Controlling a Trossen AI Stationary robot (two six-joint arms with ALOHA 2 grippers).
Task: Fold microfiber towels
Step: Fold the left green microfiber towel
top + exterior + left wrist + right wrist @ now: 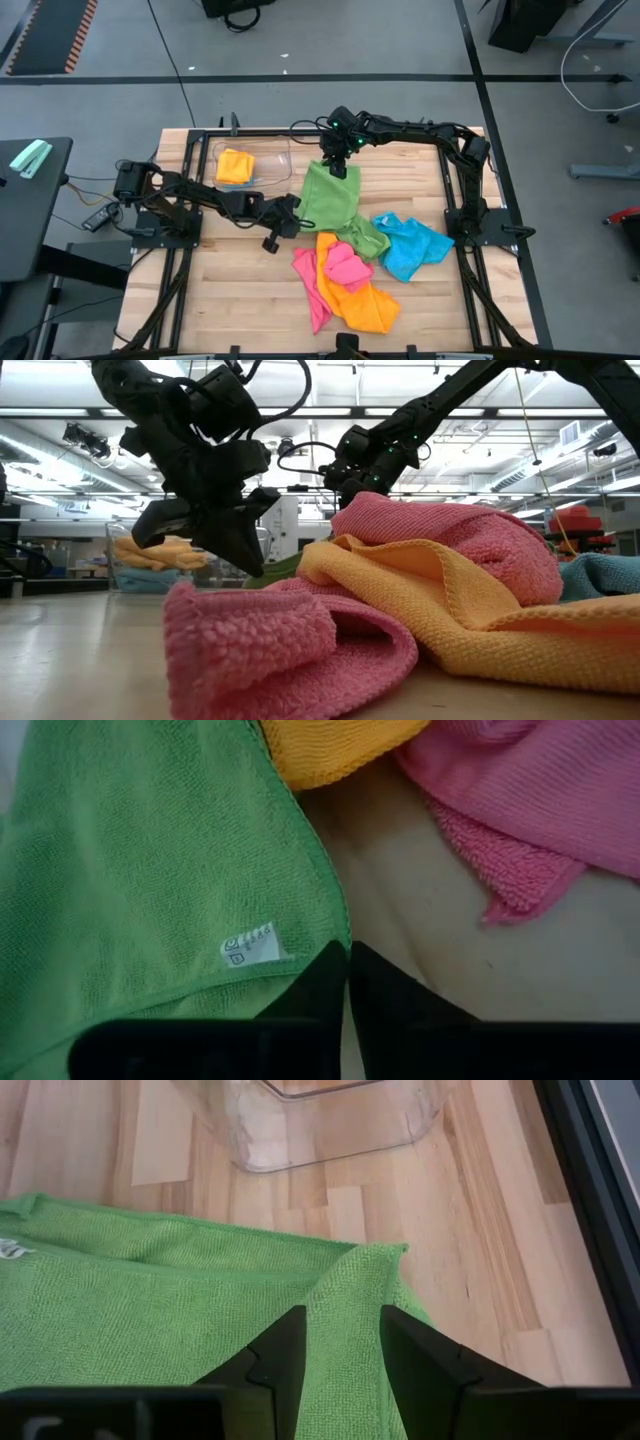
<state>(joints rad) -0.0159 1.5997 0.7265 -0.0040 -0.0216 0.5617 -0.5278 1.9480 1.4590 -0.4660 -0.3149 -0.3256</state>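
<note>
A green towel (335, 205) lies spread at the table's middle, and both grippers are at it. My right gripper (342, 1330) is part open over its far edge, just near of the clear bin (272, 150). My left gripper (347, 960) is shut at the towel's left corner, the one with the white label (250, 947). An orange towel (362, 300) and a pink towel (345, 268) lie crumpled in a heap toward the near edge. A blue towel (412, 248) lies to their right. My left gripper has its shut fingertips (325, 970) on the green towel's labelled corner (335, 935), slanting down from the table's left. The fingers hide the corner's tip. The rest of the towel lies partly crumpled on the table. My right gripper hovers part open over the green towel's far edge, beside a corner (393, 1252). The fingers slant down from the far right. The cloth below them rests on the table.
The clear bin holds a folded orange-yellow towel (236, 165) at the far left of the table. Bare wood (230, 290) lies near left of the heap. A black frame (440, 170) runs along the table's sides.
</note>
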